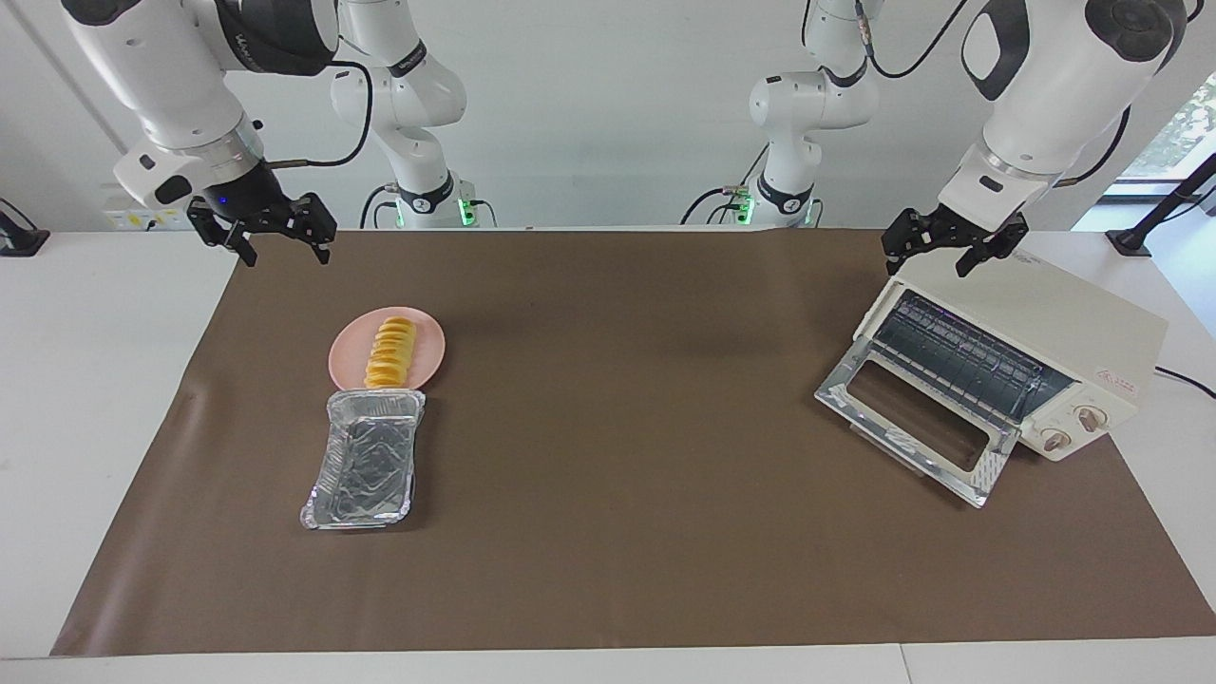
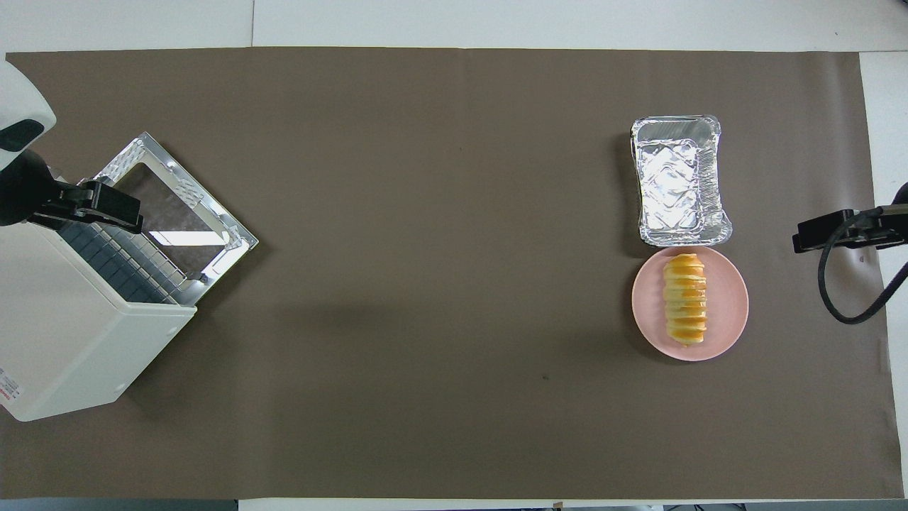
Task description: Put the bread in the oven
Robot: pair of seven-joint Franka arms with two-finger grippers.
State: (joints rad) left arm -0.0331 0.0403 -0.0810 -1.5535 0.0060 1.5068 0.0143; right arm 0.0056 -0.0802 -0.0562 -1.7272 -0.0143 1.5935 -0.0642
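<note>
- Foil tray [image 1: 363,458]: the object nearest the facing camera. Crinkled silver, rectangular, nothing in it. Long axis runs toward/away from the robots; one short end touches or just overlaps the rim of the pink plate [image 1: 432,350].
- Bread [image 1: 390,352]: small elongated yellow-orange loaf w/ ridged, slice-like segments, deeper orange at the ends and along one edge. Lies lengthwise across the plate's middle, spanning nearly the full plate width. Seen from overhead, its axis is roughly in line w/ the tray's.
- Plate: round, pale pink, holds only the bread. Sits nearer the robots than the tray, toward the right arm's end of the table.
- Oven [image 1: 1064,328]: boxy, cream-white, at the left arm's end, set at an angle to the table edge. Silver-framed glass drop door [image 1: 912,427] fully lowered; wire rack [image 1: 959,366] exposed, bare. Two round knobs [image 1: 1072,427] beside the opening.
- Brown mat [image 1: 608,532]: covers the table under all items. Bread & oven well apart.
- Left gripper [image 1: 936,252]: raised over the oven's top edge, fingers spread wide, holding nothing.
- Right gripper [image 1: 282,242]: raised over the mat's edge near the plate, fingers spread wide, holding nothing.
</note>
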